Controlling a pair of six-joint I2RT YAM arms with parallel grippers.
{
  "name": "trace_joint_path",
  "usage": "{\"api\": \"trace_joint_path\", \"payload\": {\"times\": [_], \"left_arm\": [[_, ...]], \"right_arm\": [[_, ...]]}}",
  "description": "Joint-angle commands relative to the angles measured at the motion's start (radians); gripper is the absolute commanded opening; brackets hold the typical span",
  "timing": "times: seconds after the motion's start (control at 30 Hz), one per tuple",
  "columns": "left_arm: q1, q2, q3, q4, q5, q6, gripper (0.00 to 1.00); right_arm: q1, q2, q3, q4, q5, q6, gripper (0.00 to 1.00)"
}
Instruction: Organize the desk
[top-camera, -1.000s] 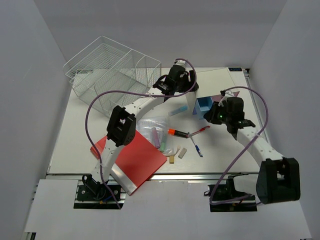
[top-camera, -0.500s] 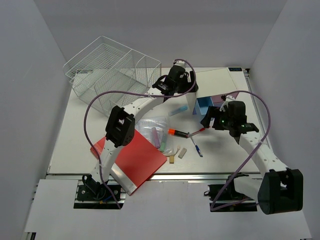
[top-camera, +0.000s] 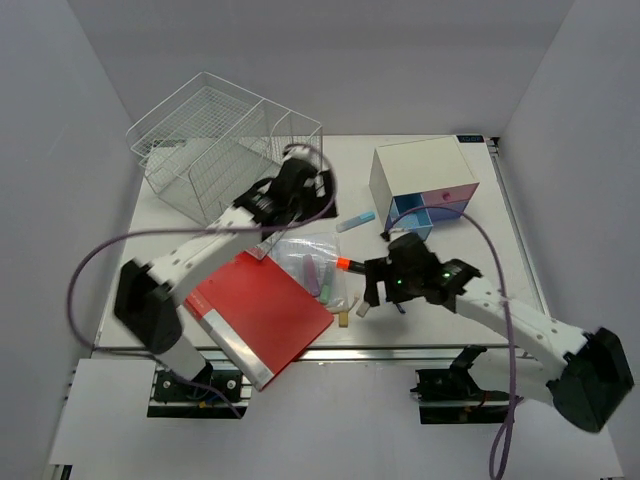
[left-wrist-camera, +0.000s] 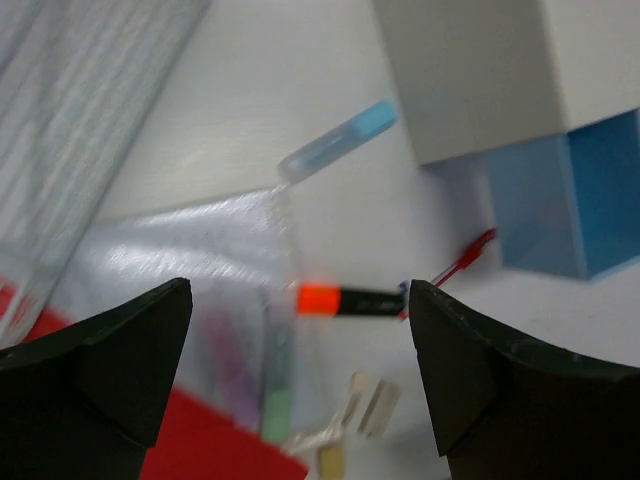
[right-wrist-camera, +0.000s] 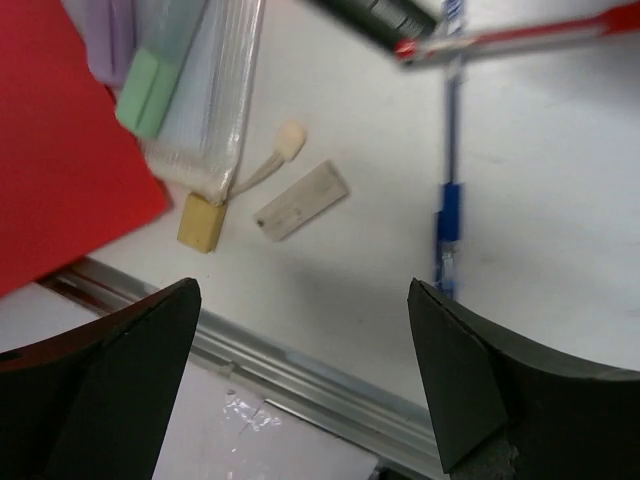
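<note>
The white desk (top-camera: 150, 270) holds a loose cluster near its front. My left gripper (top-camera: 292, 195) hangs open and empty above the clear plastic bag (left-wrist-camera: 190, 260); in its wrist view (left-wrist-camera: 300, 335) an orange-capped black marker (left-wrist-camera: 350, 299) and a red pen (left-wrist-camera: 465, 262) lie ahead. My right gripper (top-camera: 372, 288) is open and empty, low over the desk's front edge (right-wrist-camera: 305, 335). A blue pen (right-wrist-camera: 448, 200), a white tab (right-wrist-camera: 300, 200) and a yellow eraser (right-wrist-camera: 202, 222) lie just beyond its fingers. The red pen (right-wrist-camera: 520, 38) crosses the top of that view.
A white drawer box (top-camera: 420, 172) with pink and blue drawers stands at the back right. A wire basket (top-camera: 215, 135) stands at the back left. A red folder (top-camera: 265, 310) lies front left. A blue-capped tube (top-camera: 355, 221) lies mid-desk. The metal rail (right-wrist-camera: 300, 370) runs under the right gripper.
Both arms left the drawer box. The left swung back left toward the basket; the right came forward and left over the pens. Both grippers opened wider.
</note>
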Motion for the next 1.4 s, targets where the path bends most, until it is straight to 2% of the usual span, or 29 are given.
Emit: {"api": "trace_joint_path", "payload": {"times": [0.0,0.03,0.1,0.17,0.3,0.43,0.7,0.8,0.83,0.9,0.93,1.1,1.2,1.3,1.33,1.37], "left_arm": [[-0.005,-0.274,-0.262,-0.078,-0.128,-0.129,0.98],[-0.005,-0.329,-0.355,-0.099,-0.137,-0.152,0.98],[-0.005,-0.464,-0.431,-0.139,-0.134,-0.226,0.98],[-0.005,-0.564,-0.518,-0.147,-0.136,-0.287,0.98],[-0.005,-0.636,-0.582,-0.166,-0.139,-0.337,0.98],[-0.005,-0.613,-0.563,-0.215,-0.136,-0.341,0.98],[-0.005,-0.569,-0.555,-0.209,-0.108,-0.335,0.98],[-0.004,-0.572,-0.556,-0.201,-0.105,-0.332,0.98],[-0.005,-0.573,-0.551,-0.201,-0.105,-0.33,0.98],[-0.005,-0.569,-0.546,-0.205,-0.102,-0.317,0.98],[-0.005,-0.564,-0.54,-0.212,-0.102,-0.314,0.98],[-0.005,-0.518,-0.496,-0.241,-0.081,-0.26,0.98],[-0.005,-0.512,-0.5,-0.213,-0.035,-0.209,0.98],[-0.005,-0.483,-0.506,-0.189,0.026,-0.171,0.98],[-0.007,-0.472,-0.508,-0.189,0.04,-0.169,0.98],[-0.009,-0.46,-0.508,-0.187,0.062,-0.168,0.98]], "right_arm": [[0.134,0.143,0.086,-0.047,0.156,0.153,0.89],[0.154,0.183,0.106,-0.055,0.174,0.177,0.89],[0.181,0.275,0.14,-0.066,0.205,0.228,0.89],[0.18,0.332,0.151,-0.06,0.213,0.242,0.83],[0.183,0.378,0.137,-0.02,0.215,0.234,0.74],[0.183,0.424,0.11,0.046,0.181,0.215,0.64],[0.18,0.521,0.09,0.127,0.202,0.204,0.61],[0.175,0.53,0.08,0.103,0.221,0.231,0.46],[0.175,0.512,0.074,0.1,0.227,0.237,0.31],[0.175,0.482,0.062,0.088,0.239,0.238,0.19],[0.175,0.447,0.063,0.075,0.241,0.236,0.09],[0.175,0.322,0.142,-0.001,0.185,0.173,0.02],[0.165,0.251,0.261,-0.026,0.248,0.077,0.0],[0.05,0.255,0.401,-0.038,0.282,-0.017,0.0],[-0.048,0.278,0.43,-0.04,0.267,-0.034,0.0],[-0.093,0.292,0.486,-0.035,0.235,-0.073,0.0]]}}
